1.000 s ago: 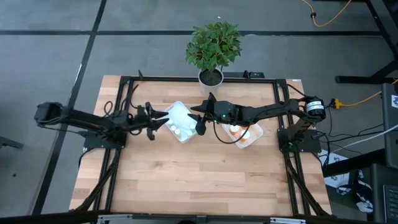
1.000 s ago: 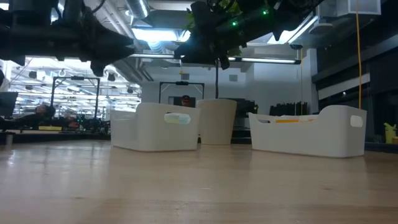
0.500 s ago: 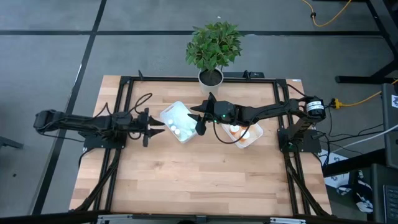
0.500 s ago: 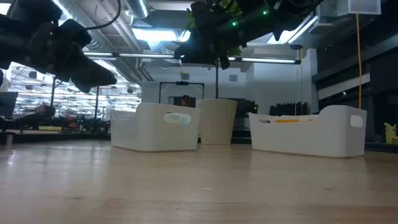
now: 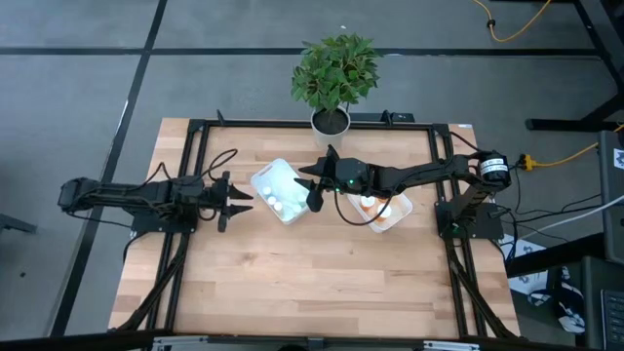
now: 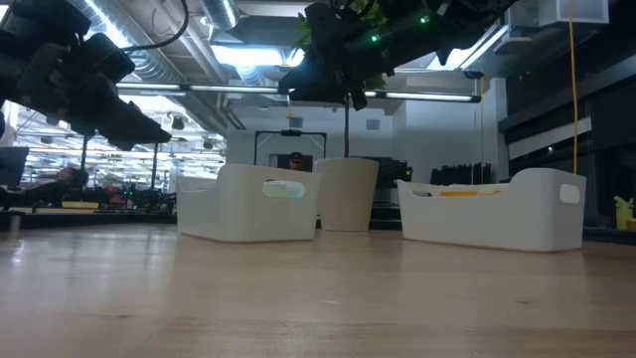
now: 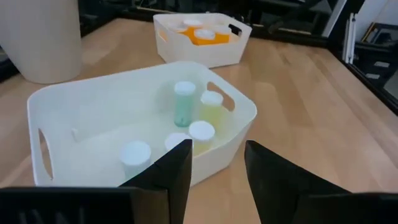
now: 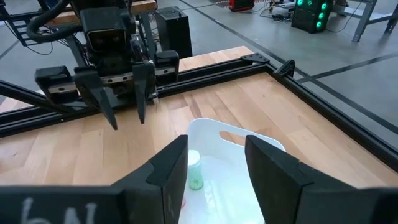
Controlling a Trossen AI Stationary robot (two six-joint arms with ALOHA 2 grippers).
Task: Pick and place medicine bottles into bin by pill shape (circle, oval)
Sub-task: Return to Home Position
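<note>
— Where do the bottles [image 7: 185, 102] lie from the jaws?
— All are binned. Several stand upright, white caps up, in the left bin [image 5: 285, 174], with pale teal and yellow-green bodies. The orange ones sit in the right bin [image 5: 400, 207].
— Which arm is nearer?
— The right arm [image 5: 409, 175]; its jaws hang part open and empty over the left bin's inner edge. The left arm [image 5: 146, 193] has part-open, empty jaws just beside the outer wall.
— Anything to grasp?
— I judge not; no bottle shows loose on the desk [image 5: 312, 283].
</note>
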